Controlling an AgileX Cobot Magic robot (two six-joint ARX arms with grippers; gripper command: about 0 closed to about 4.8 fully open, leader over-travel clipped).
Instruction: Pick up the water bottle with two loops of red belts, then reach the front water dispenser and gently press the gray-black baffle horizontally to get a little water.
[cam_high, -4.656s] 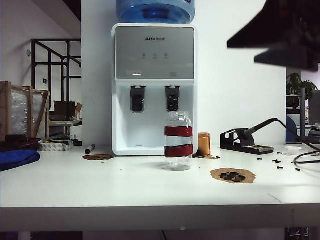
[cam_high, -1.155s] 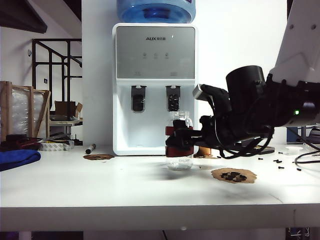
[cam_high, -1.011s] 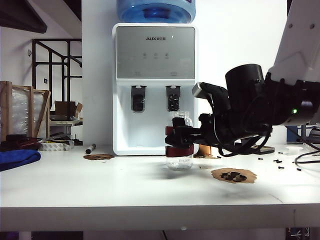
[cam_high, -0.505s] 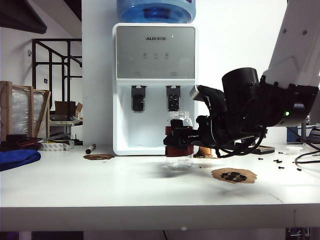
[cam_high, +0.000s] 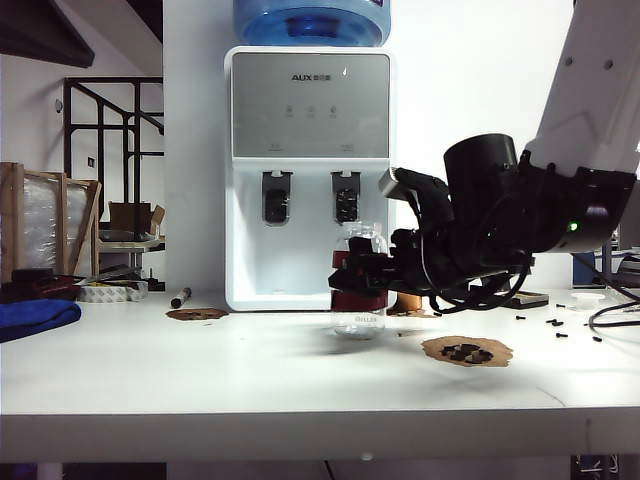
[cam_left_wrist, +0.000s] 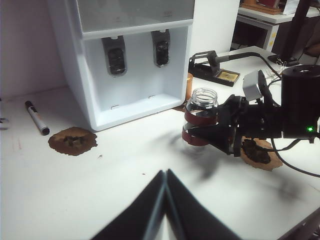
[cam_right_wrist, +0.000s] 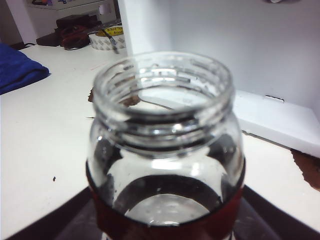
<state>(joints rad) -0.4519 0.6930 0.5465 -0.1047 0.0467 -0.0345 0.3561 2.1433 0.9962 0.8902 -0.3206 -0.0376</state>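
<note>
The water bottle (cam_high: 358, 243), clear with two red bands, stands on the table just in front of the white water dispenser (cam_high: 310, 110), below the right-hand gray-black baffle (cam_high: 345, 200). My right gripper (cam_high: 352, 278) reaches in level from the right. Its black fingers (cam_left_wrist: 220, 131) press on both sides of the bottle (cam_left_wrist: 201, 100) at the red bands. In the right wrist view the open-mouthed bottle (cam_right_wrist: 165, 140) fills the space between the jaws of the right gripper (cam_right_wrist: 165, 225). My left gripper (cam_left_wrist: 165, 175) is shut and empty, well back from the bottle.
An identical second tap (cam_high: 275, 198) sits left of the baffle. A copper cylinder (cam_high: 408, 300) and a soldering-iron stand (cam_left_wrist: 215, 67) lie behind my right arm. Brown patches (cam_high: 466, 351) (cam_high: 195, 314), a marker (cam_high: 180, 297) and a blue cloth (cam_high: 35, 318) are on the table.
The right arm came in from the right and set its fingers around the bottle. In the last half second the fingers closed onto the red bands. The left arm moved a little.
</note>
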